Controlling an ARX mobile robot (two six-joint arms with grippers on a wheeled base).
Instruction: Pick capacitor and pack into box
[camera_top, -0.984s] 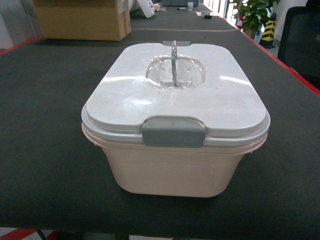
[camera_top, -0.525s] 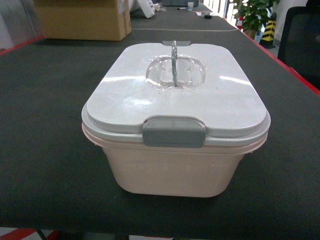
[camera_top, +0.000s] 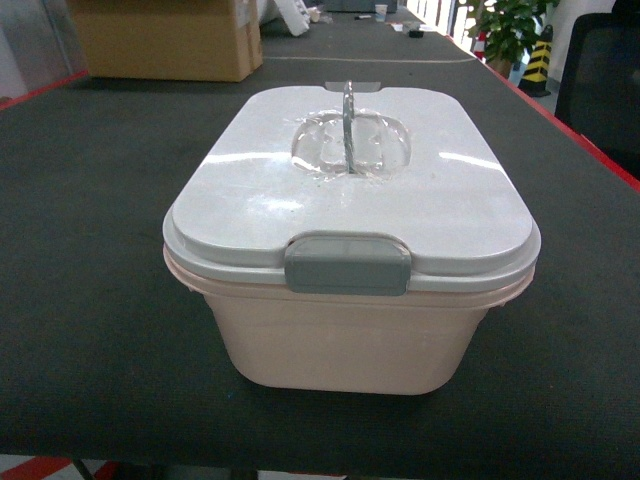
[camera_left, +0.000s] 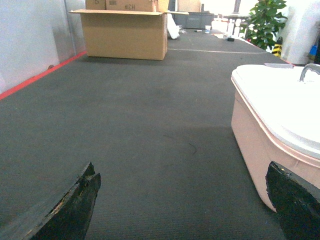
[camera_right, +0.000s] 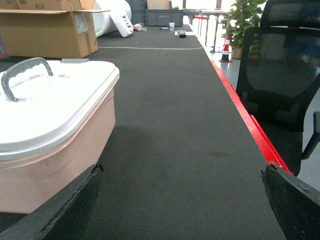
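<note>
Head view: the pale pink rectangular plastic box (camera_top: 345, 335), grey lid latched, sits mid-table on dark matting; left wrist view: left gripper (camera_left: 185, 205) spread wide and empty beside it; right wrist view: right gripper (camera_right: 180, 205) likewise spread, empty.

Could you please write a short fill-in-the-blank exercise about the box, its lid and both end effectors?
1. The box has its lid ____.
2. The grey latch faces the ____.
3. The wire handle stands ____ on the lid.
4. The left end effector and the right end effector are both ____.

Missing words: closed; robot; upright; open
</note>
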